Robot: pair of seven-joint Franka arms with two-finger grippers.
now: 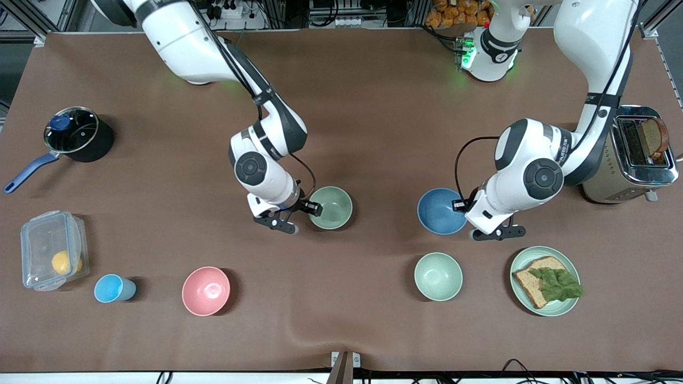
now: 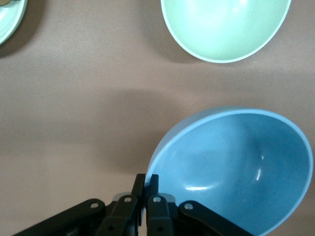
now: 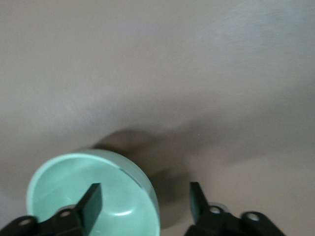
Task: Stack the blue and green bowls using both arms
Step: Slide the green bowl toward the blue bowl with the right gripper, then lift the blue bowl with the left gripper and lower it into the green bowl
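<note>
I can read almost nothing here. My left arm [image 1: 560, 154] carries a line of pale print on a dark band around its white forearm shell, up the arm from my jaws, but the letters are too small to make out. The bowls below my jaws carry no lettering.

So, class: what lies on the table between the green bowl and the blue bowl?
Nothing: in the front view, only bare brown table separates the green bowl from the blue bowl.
</note>
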